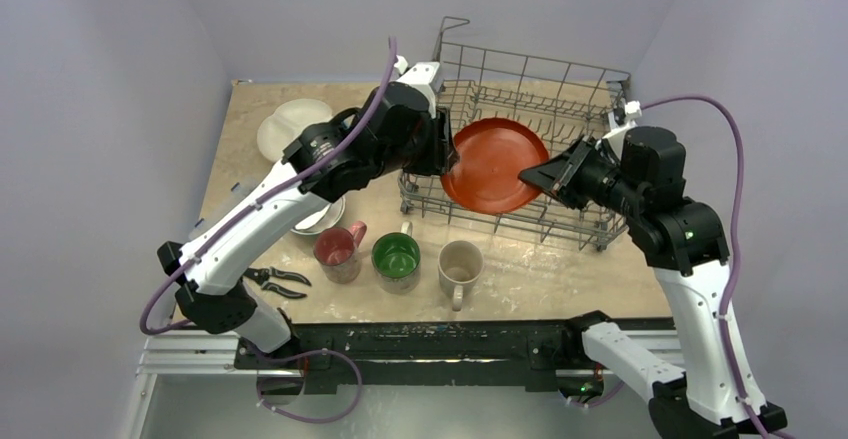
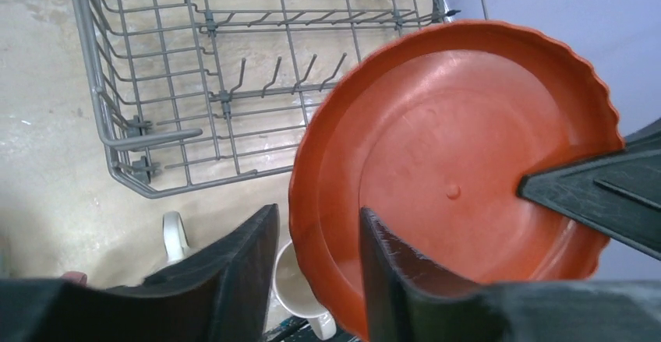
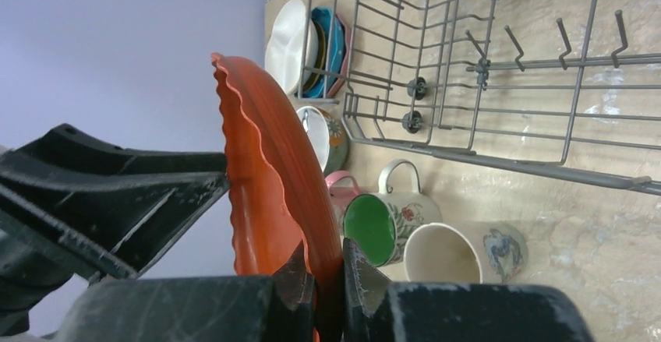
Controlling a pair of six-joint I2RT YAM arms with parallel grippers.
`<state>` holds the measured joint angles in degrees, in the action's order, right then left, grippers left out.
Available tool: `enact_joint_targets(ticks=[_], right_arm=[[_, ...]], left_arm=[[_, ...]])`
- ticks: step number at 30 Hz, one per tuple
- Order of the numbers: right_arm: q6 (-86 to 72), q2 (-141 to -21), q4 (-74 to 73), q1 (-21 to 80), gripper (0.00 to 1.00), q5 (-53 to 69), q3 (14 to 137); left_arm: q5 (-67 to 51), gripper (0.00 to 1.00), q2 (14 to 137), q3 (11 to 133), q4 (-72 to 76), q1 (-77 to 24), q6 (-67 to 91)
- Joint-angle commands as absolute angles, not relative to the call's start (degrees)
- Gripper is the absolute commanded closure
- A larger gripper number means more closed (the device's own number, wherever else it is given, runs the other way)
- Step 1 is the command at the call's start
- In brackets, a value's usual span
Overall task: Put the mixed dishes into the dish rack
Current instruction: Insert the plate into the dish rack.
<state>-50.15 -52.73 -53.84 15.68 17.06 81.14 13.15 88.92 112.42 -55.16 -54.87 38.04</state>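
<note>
An orange scalloped plate (image 1: 495, 164) (image 2: 452, 178) (image 3: 265, 186) is held face up over the near side of the grey wire dish rack (image 1: 530, 89) (image 2: 195, 85) (image 3: 483, 85). My right gripper (image 1: 530, 174) (image 3: 323, 248) is shut on the plate's right rim. At the plate's left rim my left gripper (image 1: 440, 149) (image 2: 318, 209) stands open: the rim runs between its fingers and the outer finger is apart from it. A red mug (image 1: 337, 249), a green mug (image 1: 396, 257) (image 3: 372, 229) and a cream mug (image 1: 460, 264) (image 3: 444, 252) stand in a row before the rack.
A stack of plates (image 1: 290, 124) (image 3: 288, 46) lies at the table's far left. A bowl (image 1: 320, 219) sits partly under my left arm. Black-handled pliers (image 1: 275, 281) lie at the near left. The rack's upright tines (image 2: 273, 77) are bare.
</note>
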Motion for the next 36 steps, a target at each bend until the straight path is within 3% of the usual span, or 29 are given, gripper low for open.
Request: enact_joint_targets(ticks=[1,6,11,20,27,36], right_arm=[[-51.24,-54.69,-49.38,15.60,1.00,13.36,82.36],[-47.78,-60.67,-49.55,15.64,1.00,5.20,86.87],[-37.87,-74.10,-56.91,15.46,1.00,-14.26,100.73],[-20.91,-97.21,-60.02,13.12,1.00,-48.42,122.37],[-15.31,-103.81,-56.02,6.76,1.00,-54.13,122.74],[-8.41,-103.65,-49.03,3.44,1.00,-58.26,114.47]], left_arm=[[11.44,0.51,87.61,115.50,-54.14,-53.61,36.03],[3.85,0.30,85.35,114.16,-55.46,-44.90,34.18],[1.13,0.17,81.98,115.73,-60.00,-37.15,25.49],[9.55,0.12,77.66,111.76,-63.91,-35.77,10.05],[16.59,0.10,70.97,98.42,-59.86,-35.59,3.50],[16.10,0.09,73.30,97.08,-59.10,-33.05,3.45]])
